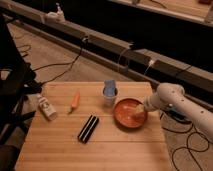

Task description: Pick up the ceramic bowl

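Ceramic bowl (129, 113) sitting on wooden table (60, 147), right side, just beside white cup w/ blue top (109, 93). Gripper (138, 109) reaching in over bowl's right rim, from arm (172, 100). Grip state: can't tell.

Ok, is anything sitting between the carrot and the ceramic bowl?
In the camera view, the small white cup stands between the carrot and the ceramic bowl, close to the bowl's left rim. The pincer is over the bowl's right side.
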Available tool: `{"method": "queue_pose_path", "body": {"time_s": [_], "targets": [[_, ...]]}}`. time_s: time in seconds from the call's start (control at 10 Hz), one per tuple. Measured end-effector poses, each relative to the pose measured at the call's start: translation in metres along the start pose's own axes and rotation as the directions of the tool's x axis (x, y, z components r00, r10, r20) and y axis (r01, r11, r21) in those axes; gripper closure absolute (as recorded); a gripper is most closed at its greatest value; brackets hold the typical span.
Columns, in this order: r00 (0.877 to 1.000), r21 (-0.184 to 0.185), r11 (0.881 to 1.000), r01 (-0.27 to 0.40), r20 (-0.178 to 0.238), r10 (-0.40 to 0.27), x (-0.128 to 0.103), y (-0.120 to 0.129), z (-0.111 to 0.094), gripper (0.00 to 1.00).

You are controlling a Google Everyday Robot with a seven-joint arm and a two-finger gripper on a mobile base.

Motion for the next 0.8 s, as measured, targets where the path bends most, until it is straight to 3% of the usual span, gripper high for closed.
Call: {"method": "queue_pose_path", "body": {"time_s": [0.2, 0.5, 0.8], "targets": [[1.000, -0.023, 1.000, -0.008, -0.010, 0.008, 0.001, 0.006, -0.001, 0.79], [1.000, -0.049, 0.999, -0.011, 0.002, 0.011, -0.005, 0.008, -0.018, 0.81], [0.997, -0.068, 0.998, 0.004, 0.079, 0.001, -0.025, 0.007, -0.062, 0.81]]}}
